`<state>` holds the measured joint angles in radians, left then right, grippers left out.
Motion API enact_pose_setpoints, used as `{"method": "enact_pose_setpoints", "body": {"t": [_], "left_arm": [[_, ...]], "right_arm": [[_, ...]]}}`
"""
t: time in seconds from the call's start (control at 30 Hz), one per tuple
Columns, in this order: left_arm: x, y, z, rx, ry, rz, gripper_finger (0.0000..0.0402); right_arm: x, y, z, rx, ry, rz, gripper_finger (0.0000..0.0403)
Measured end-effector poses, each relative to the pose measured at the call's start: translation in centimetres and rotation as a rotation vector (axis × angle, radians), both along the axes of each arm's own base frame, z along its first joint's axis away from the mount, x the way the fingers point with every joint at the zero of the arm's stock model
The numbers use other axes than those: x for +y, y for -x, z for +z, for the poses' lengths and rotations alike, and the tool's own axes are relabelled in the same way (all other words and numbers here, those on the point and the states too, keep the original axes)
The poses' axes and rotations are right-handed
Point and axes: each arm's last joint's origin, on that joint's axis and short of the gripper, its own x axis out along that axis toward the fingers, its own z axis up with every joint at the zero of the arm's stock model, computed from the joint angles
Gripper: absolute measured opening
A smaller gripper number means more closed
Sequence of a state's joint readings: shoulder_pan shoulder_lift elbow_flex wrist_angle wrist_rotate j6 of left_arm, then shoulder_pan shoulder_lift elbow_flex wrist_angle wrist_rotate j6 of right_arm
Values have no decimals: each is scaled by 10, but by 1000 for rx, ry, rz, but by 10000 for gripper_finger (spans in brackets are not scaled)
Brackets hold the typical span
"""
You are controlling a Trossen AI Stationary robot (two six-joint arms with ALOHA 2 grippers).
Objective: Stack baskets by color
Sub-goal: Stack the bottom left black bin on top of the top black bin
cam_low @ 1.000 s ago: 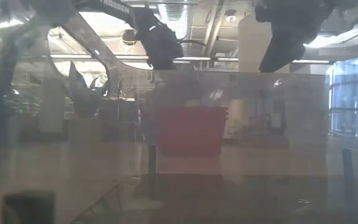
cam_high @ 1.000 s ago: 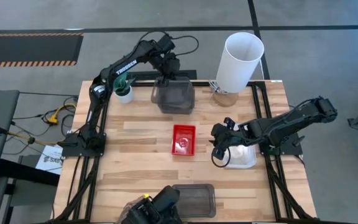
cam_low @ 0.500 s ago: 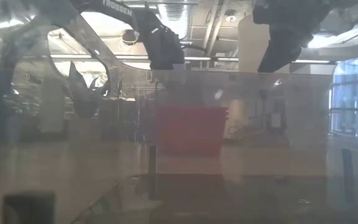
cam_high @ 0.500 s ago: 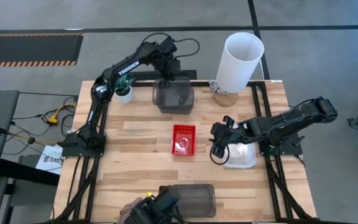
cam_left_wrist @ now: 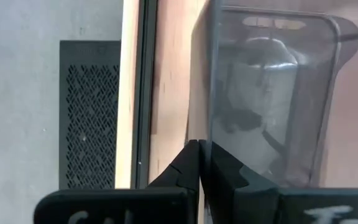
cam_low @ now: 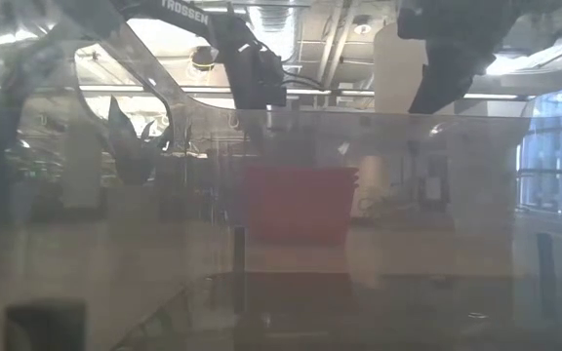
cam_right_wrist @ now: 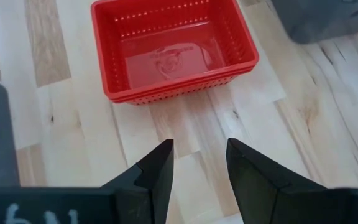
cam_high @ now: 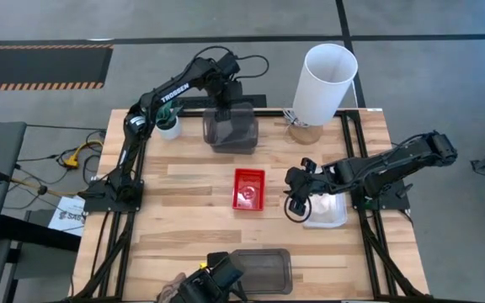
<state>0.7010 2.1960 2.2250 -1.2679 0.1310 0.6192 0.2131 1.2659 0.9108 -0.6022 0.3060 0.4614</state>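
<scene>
Smoky grey translucent plastic basket (cam_left_wrist: 272,93) hangs pinched by its rim in the closed left gripper (cam_left_wrist: 205,163); right gripper (cam_right_wrist: 197,163) waits parted, empty, red mesh-walled basket (cam_right_wrist: 173,46) just ahead.

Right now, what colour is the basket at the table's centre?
Red basket, mesh-like perforated walls; clearest in the right wrist view.
</scene>
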Motion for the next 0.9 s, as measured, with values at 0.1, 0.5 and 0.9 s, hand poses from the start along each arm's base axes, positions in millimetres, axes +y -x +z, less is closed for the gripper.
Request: {"method": "enact_pose_setpoints", "body": {"t": [0.1, 0.5, 0.9], "left_arm": [[-1, 3, -1, 43, -2, 25, 0], [-8, -1, -1, 86, -33, -13, 30], [-24, -11, -2, 117, -66, -180, 96]], "right_arm": [[0, 0, 0, 1, 1, 2, 168], [0, 1, -1, 23, -2, 25, 168], [0, 1, -1, 18, -3, 26, 168]]}}
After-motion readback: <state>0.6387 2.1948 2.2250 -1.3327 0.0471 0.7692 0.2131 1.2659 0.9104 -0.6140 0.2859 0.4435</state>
